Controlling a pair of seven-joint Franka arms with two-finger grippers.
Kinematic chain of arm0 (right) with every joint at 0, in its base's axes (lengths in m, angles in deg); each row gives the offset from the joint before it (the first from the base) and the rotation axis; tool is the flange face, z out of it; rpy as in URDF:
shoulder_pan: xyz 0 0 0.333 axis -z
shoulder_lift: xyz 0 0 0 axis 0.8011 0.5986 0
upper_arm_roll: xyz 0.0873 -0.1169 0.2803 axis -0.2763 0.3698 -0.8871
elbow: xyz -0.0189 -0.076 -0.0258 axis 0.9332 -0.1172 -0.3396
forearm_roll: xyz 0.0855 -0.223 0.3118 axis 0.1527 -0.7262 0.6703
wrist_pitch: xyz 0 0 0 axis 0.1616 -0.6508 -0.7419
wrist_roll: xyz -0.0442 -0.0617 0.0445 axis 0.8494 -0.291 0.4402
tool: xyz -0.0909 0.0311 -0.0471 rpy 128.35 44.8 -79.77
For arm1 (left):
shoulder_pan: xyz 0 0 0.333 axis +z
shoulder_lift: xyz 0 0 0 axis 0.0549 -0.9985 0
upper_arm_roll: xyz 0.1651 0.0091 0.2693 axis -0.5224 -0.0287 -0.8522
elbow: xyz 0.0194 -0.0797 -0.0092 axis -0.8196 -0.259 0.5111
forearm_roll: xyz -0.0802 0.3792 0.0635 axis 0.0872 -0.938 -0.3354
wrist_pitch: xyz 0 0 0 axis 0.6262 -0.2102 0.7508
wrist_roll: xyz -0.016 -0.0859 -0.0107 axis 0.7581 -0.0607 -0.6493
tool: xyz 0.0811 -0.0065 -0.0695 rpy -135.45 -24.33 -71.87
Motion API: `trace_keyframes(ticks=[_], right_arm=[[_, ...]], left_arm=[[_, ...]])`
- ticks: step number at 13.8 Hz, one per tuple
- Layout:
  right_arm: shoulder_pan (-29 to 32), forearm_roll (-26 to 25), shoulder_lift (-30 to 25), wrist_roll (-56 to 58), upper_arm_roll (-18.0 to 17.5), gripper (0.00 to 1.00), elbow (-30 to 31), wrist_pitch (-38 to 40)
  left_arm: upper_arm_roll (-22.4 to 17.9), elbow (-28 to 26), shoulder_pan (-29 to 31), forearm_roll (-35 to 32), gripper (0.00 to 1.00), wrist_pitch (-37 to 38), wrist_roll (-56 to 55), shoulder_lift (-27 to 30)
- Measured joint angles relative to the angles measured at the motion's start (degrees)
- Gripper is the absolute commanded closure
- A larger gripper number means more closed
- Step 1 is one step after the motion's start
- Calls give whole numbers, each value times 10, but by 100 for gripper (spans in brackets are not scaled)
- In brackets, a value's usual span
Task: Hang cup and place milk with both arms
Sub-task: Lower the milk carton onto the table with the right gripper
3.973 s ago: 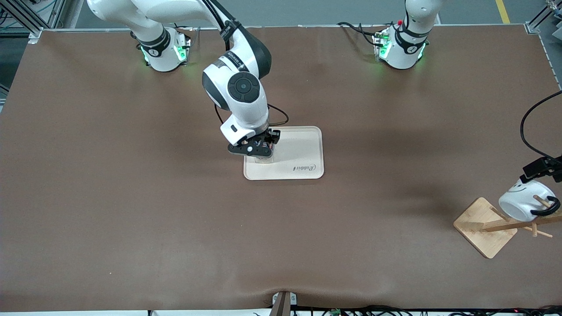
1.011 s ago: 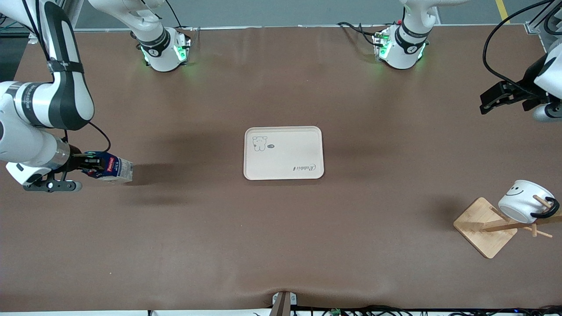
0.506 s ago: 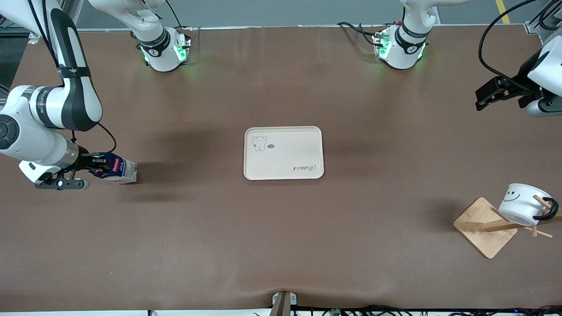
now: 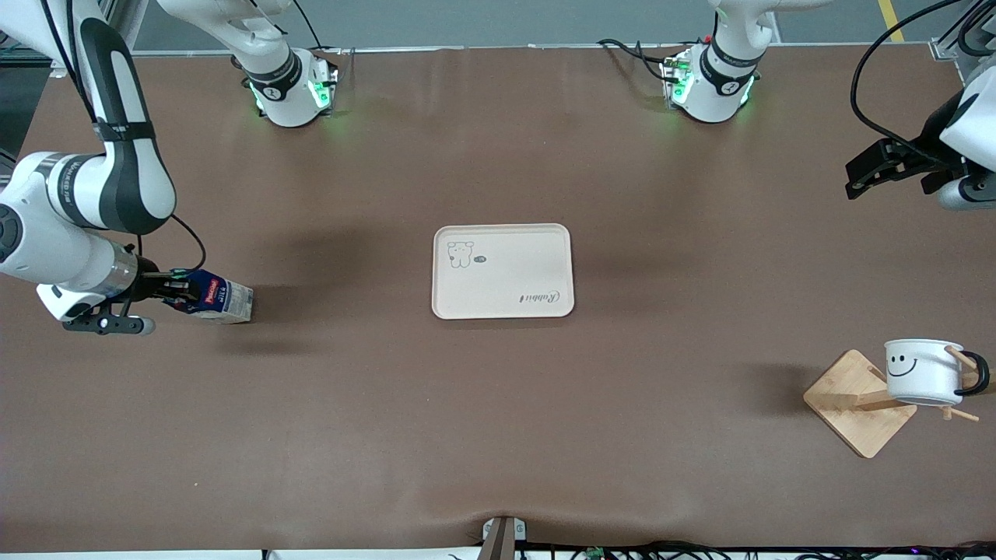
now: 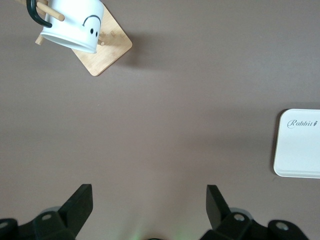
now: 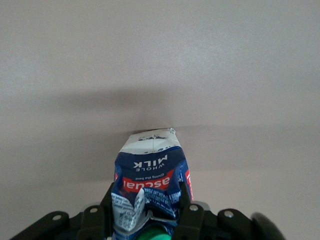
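The milk, a dark blue carton with a red label, is held upright over the bare table at the right arm's end. My right gripper is shut on its top end. In the right wrist view the fingers pinch the crumpled top of the milk just by the green cap. The white cup with a smiley face hangs by its black handle on a peg of the wooden rack. My left gripper is open and empty, high over the table's left-arm end. The cup also shows in the left wrist view.
A cream tray lies flat in the middle of the table, seen too as the tray in the left wrist view. The rack's square base stands near the front camera at the left arm's end.
The right arm has carried the milk far away from the tray. The cup has swung from tilted to upright on its peg. The left gripper has risen and moved away from the cup.
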Motion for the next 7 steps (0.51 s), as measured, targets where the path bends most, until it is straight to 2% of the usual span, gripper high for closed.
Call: trace_keyframes(ticks=[1,2,3,7], right_arm=[[0,0,0,0,0,35,0,0],[0,0,0,0,0,25,0,0],[0,0,0,0,0,10,0,0],[0,0,0,0,0,9,1,0]], left_arm=[[0,0,0,0,0,0,0,0],[0,0,0,0,0,0,0,-1],[0,0,0,1,0,0,0,-1],[0,0,0,1,0,-1,0,-1]])
